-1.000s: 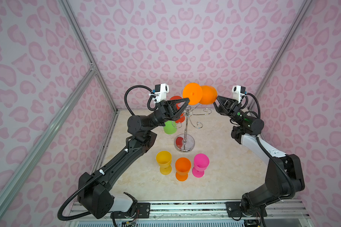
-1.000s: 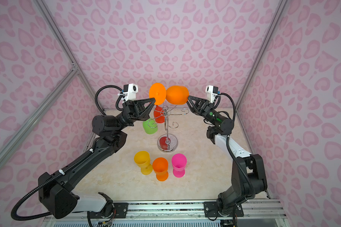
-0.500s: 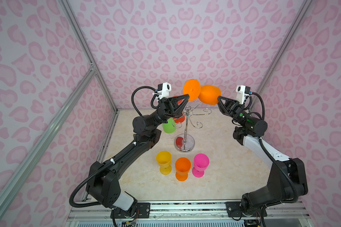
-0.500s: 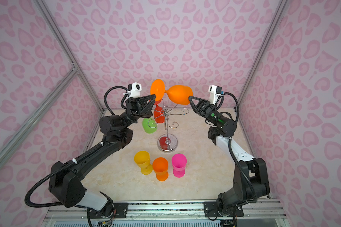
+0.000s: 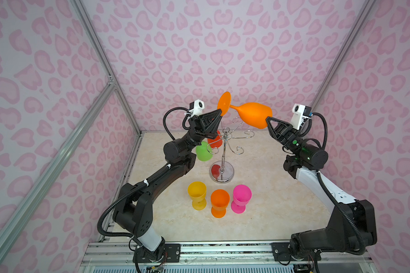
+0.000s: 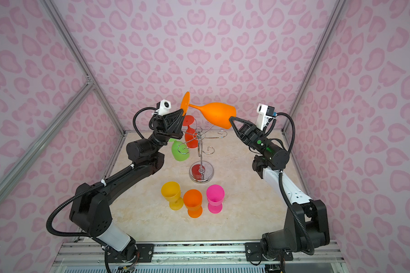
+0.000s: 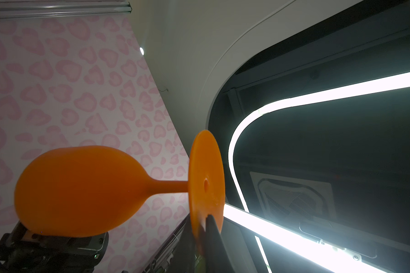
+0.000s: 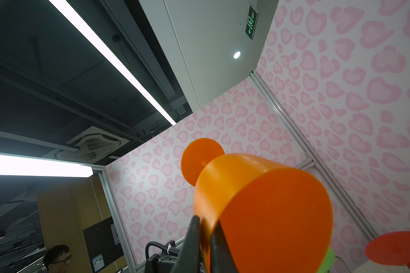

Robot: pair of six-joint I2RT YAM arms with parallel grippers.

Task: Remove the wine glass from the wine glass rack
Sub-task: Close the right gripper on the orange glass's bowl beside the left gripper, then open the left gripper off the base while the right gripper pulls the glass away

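The long-stemmed orange plastic wine glass (image 5: 253, 114) is off the hooks, lying sideways in the air right above the shiny chrome wire wine glass rack (image 5: 223, 151). The left gripper (image 5: 220, 110) has its fingers (image 7: 212, 234) pinched on the edge of the round foot. The right gripper (image 5: 268, 119) nips the bowl's wall at the mouth, fingers (image 8: 193, 236) pressed tight. 2 more hang on the rack: a red glass (image 5: 214, 141) and a green glass (image 5: 202, 151). 3 stand upright on the beige marble tabletop (image 5: 275, 212) before the mirrored base: a yellow goblet (image 5: 197, 192), an orange goblet (image 5: 220, 201) and a pink goblet (image 5: 241, 195).
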